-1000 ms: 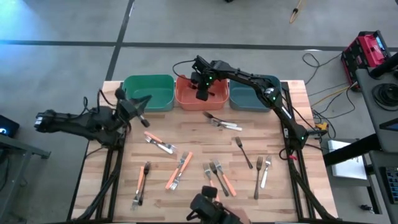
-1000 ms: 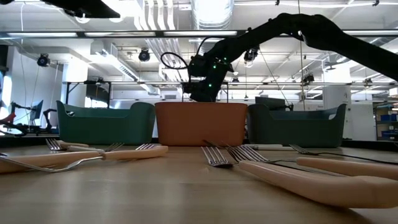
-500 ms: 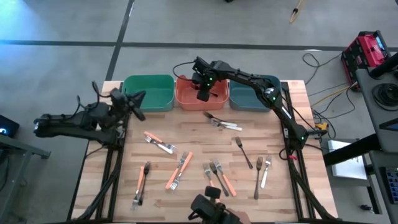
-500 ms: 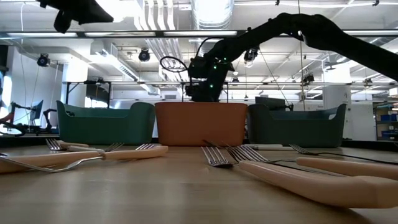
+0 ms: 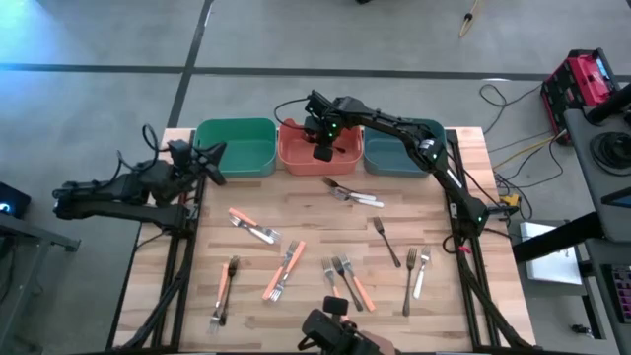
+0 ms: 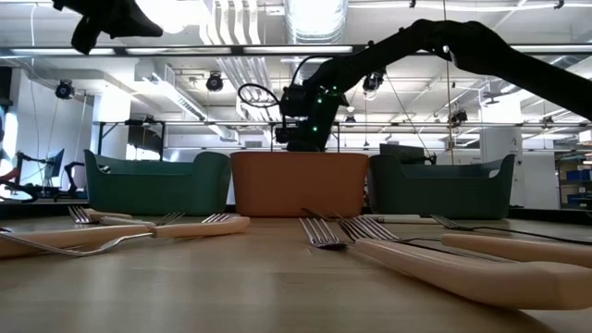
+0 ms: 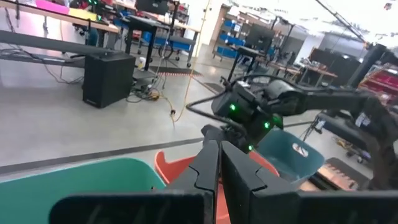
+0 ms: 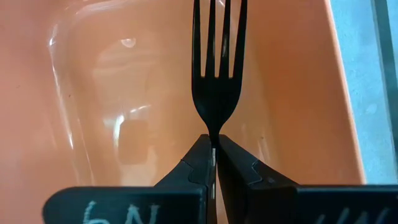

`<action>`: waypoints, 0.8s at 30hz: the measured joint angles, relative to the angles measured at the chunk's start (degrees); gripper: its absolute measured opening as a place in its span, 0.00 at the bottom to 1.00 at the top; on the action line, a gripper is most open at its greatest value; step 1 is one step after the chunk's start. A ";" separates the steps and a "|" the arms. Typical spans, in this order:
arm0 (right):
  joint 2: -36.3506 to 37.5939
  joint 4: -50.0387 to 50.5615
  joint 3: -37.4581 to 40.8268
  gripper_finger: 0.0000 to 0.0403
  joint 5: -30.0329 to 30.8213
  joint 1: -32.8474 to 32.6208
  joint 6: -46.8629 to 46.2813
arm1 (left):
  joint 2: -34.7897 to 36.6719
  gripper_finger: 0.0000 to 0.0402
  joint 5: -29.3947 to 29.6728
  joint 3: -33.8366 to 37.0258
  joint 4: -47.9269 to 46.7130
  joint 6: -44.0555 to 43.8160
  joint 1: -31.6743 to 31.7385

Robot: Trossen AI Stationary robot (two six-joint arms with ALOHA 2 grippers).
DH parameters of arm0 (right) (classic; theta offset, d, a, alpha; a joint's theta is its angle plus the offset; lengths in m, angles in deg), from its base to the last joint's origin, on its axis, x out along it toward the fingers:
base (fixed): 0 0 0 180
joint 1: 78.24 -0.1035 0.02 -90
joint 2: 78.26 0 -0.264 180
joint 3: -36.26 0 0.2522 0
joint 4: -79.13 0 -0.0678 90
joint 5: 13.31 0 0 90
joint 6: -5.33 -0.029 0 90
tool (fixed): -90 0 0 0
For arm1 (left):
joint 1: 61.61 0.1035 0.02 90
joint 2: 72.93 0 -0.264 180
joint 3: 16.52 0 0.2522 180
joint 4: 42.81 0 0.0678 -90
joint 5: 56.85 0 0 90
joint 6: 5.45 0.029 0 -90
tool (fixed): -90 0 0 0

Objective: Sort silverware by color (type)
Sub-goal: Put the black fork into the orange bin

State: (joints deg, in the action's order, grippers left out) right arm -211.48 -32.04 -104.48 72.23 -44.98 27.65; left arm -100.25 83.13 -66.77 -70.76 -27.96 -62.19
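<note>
- Right gripper (image 8: 213, 163) clamped on 1 dark fork (image 8: 216, 74) at the neck, tines pointing straight ahead of the fingertips, handle hidden between the fingers.
- Hanging inside the orange bin (image 5: 319, 147), directly below the pincer; fork already inside, no contact with the bin's floor visible.
- Seen level across the table, lowered below the orange bin's rim (image 6: 298, 157).
- Flanking that bin: green bin (image 5: 236, 145) to 1 side of the pincer, teal bin (image 5: 396, 150) to the other, all 3 in a row at the table's far edge.
- Farther out, toward the table's near edge: the rest of the silverware lying loose on the wooden table (image 5: 306, 222), well apart from the pincer. A white-handled pair (image 5: 352, 192) closest; orange-handled forks (image 5: 285, 268) and dark ones (image 5: 385, 241) beyond.
- Left gripper (image 5: 211, 160) closed on nothing, parked off beside the green bin, away from the work.
- Step in hand, by judgement: drop-off of 1 fork into a bin; sorting barely begun, roughly 12 pieces unsorted.
- Next move calls for: parting the fingers with the fork over the bin's middle, not the rim; perhaps a small descent first to prevent bouncing out.
- Worth checking: a dark fork inside an orange bin, while orange-handled pieces wait on the table.
</note>
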 joint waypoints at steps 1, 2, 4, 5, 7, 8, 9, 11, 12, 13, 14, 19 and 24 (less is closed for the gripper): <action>0.00 0.11 0.01 0.02 0.01 0.00 -0.30 | 0.26 0.00 -0.03 0.35 -0.27 -0.08 0.00; 0.00 0.23 0.01 0.02 0.01 0.00 -0.50 | 0.59 0.00 -0.21 0.65 -0.43 -0.08 0.00; 0.00 0.41 0.01 0.02 0.01 0.00 -0.72 | 1.20 0.00 -0.90 0.86 -0.87 -0.08 0.04; 0.00 0.58 0.01 0.02 -0.01 0.00 -0.76 | 1.46 0.00 -1.03 0.87 -1.48 -0.07 0.04; 0.00 0.96 0.03 0.02 0.00 0.00 -0.76 | 1.91 0.00 -1.04 0.91 -3.15 -0.09 0.04; 0.00 1.05 0.03 0.02 -0.02 0.00 -0.76 | 2.06 0.00 -1.02 0.94 -3.63 -0.09 0.04; 0.00 1.16 0.03 0.02 -0.01 0.00 -0.80 | 2.21 0.00 -1.03 0.96 -3.72 -0.11 0.04; 0.00 1.40 0.03 0.02 -0.02 0.00 -0.89 | 2.26 0.00 -1.02 0.93 -3.54 -0.88 0.04; 0.00 1.55 0.03 0.02 0.00 0.00 -0.89 | 2.17 0.00 -1.01 0.87 -3.44 -1.29 0.04; 0.00 1.66 0.05 0.02 -0.01 0.00 -0.89 | 2.02 0.00 -1.02 0.78 -3.42 -1.76 0.04; 0.00 1.65 0.05 0.02 -0.02 0.00 -0.89 | 1.87 0.00 -1.02 0.72 -3.40 -2.18 0.04; 0.00 1.64 0.52 0.02 -1.37 0.00 0.65 | 1.06 0.00 -0.95 0.70 -3.18 -3.57 0.04; -0.02 1.35 0.71 0.02 -1.57 -0.02 3.21 | 0.58 0.00 -0.86 0.65 -2.28 -3.60 0.04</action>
State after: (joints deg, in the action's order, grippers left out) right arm -211.51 -30.68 -103.78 70.67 -45.01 30.85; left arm -99.67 82.27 -66.12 -73.04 -31.56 -62.15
